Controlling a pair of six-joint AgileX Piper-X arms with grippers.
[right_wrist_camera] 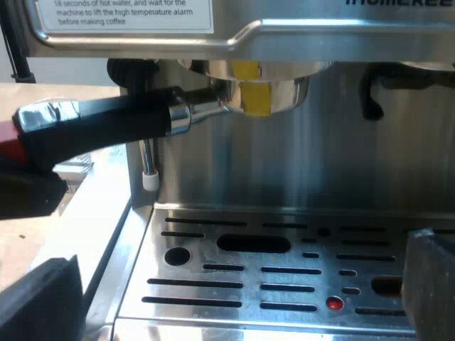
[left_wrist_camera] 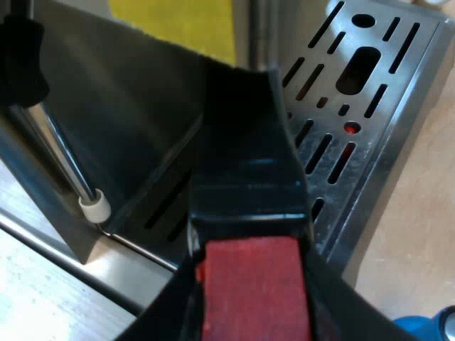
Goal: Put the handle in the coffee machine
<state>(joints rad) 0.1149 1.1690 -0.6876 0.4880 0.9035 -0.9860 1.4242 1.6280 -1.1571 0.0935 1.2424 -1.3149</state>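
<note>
The holder's dark handle (left_wrist_camera: 245, 149) runs away from me toward the espresso machine, and my left gripper (left_wrist_camera: 252, 284) is shut on its red end (left_wrist_camera: 252, 291). In the right wrist view the holder's metal head (right_wrist_camera: 266, 89), marked with yellow tape, sits up against the brew head of the machine (right_wrist_camera: 320, 35). Its handle (right_wrist_camera: 106, 124) sticks out sideways into my left gripper (right_wrist_camera: 28, 192). My right gripper (right_wrist_camera: 234, 312) hangs open over the drip tray (right_wrist_camera: 284, 284) with nothing between its fingers.
The slotted metal drip tray (left_wrist_camera: 370, 106) lies under the handle. A steam wand with a white tip (left_wrist_camera: 94, 206) (right_wrist_camera: 147, 177) hangs close beside the handle. A blue tamper (left_wrist_camera: 426, 328) stands on the wooden table (left_wrist_camera: 419, 234) near the tray's edge.
</note>
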